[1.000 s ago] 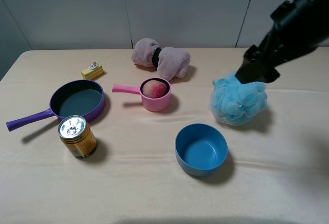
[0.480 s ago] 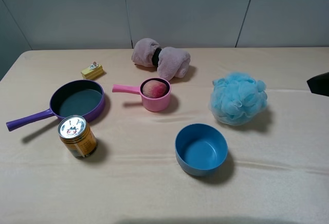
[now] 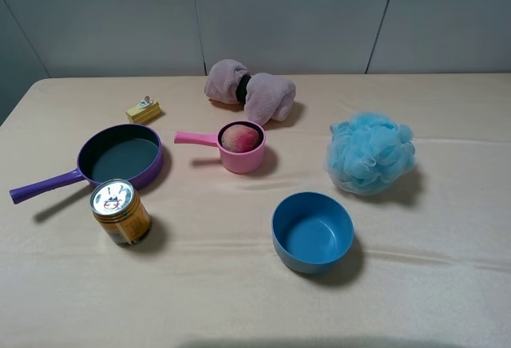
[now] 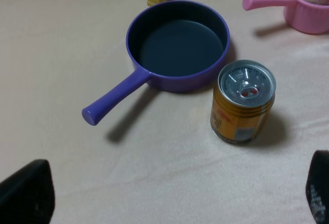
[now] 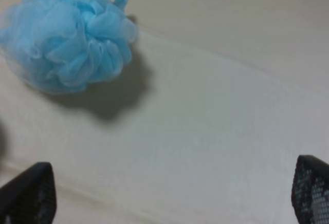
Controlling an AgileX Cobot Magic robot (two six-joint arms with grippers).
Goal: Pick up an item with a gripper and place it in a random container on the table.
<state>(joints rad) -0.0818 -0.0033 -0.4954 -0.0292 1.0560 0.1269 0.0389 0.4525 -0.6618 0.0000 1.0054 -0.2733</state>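
The peach (image 3: 239, 136) is seen resting inside the pink cup (image 3: 243, 156), which stands near the middle of the desk (image 3: 239, 300) with its straight handle pointing toward the purple pan (image 3: 120, 156). The pan lies just left of the cup in the high view, and a gold can (image 3: 120, 212) stands upright just in front of it, close to its rim. A small yellow block (image 3: 144, 110) is placed behind the pan, and a bundled pinkish cloth (image 3: 251, 88) behind the cup. A blue bowl (image 3: 311, 232) sits in front of the cup, and a fluffy blue sponge (image 3: 370, 152) is set well apart to the right. Neither arm is shown in the high view. The left end effector (image 4: 175, 196) is spread wide with nothing between its fingertips, above the can and pan. The right end effector (image 5: 169, 193) is likewise spread and holds nothing, near the sponge.
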